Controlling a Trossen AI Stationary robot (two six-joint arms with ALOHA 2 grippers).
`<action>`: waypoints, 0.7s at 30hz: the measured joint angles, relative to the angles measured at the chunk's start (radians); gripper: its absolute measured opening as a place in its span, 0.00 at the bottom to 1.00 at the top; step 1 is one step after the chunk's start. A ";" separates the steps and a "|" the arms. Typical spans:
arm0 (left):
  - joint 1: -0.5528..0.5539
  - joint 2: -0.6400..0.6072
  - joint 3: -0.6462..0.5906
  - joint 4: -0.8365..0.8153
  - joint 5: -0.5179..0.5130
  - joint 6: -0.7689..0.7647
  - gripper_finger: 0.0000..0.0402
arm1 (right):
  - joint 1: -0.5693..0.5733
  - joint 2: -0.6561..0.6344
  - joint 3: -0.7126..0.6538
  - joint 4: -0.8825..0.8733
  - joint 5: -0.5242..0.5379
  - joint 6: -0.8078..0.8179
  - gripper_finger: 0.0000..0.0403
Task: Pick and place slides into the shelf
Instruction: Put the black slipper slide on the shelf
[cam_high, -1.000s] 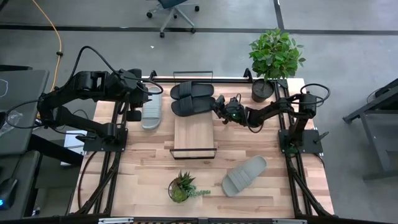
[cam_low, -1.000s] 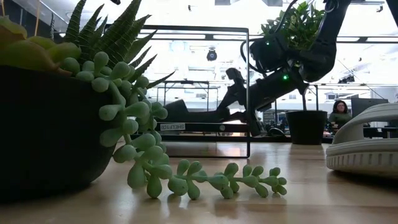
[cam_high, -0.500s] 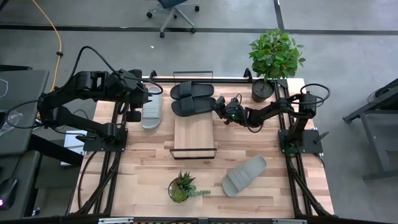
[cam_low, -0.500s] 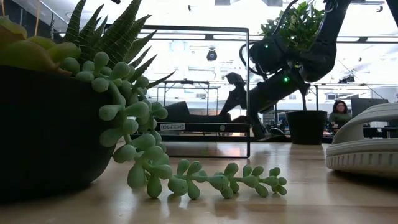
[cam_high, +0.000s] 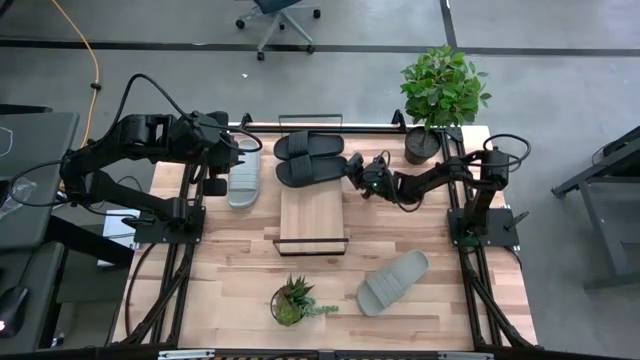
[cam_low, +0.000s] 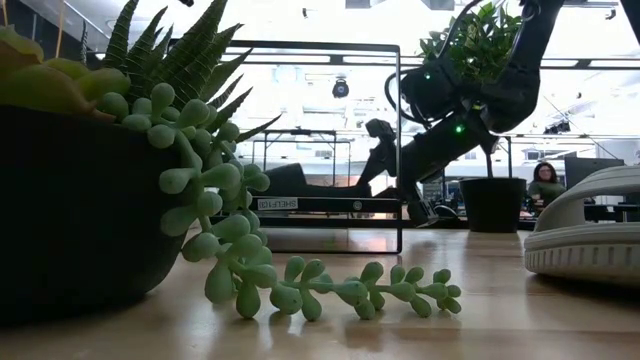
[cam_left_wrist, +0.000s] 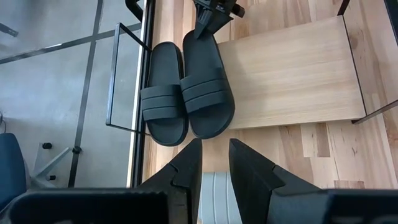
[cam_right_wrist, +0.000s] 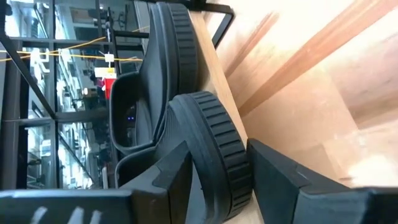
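From above, two black slides sit side by side on the far end of the shelf (cam_high: 312, 205) — the farther black slide (cam_high: 308, 146) and the nearer black slide (cam_high: 312, 170). The right gripper (cam_high: 353, 164) reaches in from the right to the nearer one's end. The left gripper (cam_high: 238, 152) hangs over a grey slide (cam_high: 243, 175) lying on the worktop (cam_high: 230, 270) left of the shelf. A second grey slide (cam_high: 394, 281) lies near the front right, beside a small succulent (cam_high: 291, 300); a potted plant (cam_high: 440, 95) stands at the far right corner.

At table height, the right arm (cam_low: 450, 110) slants down toward the dark slides on the shelf, behind the succulent.

The left wrist camera shows its fingers (cam_left_wrist: 186, 171) nearly closed above the grey slide's edge, holding nothing.

The right wrist camera shows its fingers (cam_right_wrist: 177, 171) set either side of the black slide's ribbed sole — whether they press it, I cannot tell.
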 joint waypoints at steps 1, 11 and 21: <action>0.000 0.000 0.000 0.000 0.000 0.000 0.17 | -0.002 0.000 0.000 0.000 0.001 0.000 0.35; 0.000 0.000 0.000 -0.001 0.000 0.000 0.17 | -0.019 -0.009 0.000 -0.006 0.004 -0.019 0.35; 0.000 0.000 0.000 -0.001 0.000 0.000 0.17 | -0.018 -0.057 0.000 -0.073 0.009 -0.054 0.35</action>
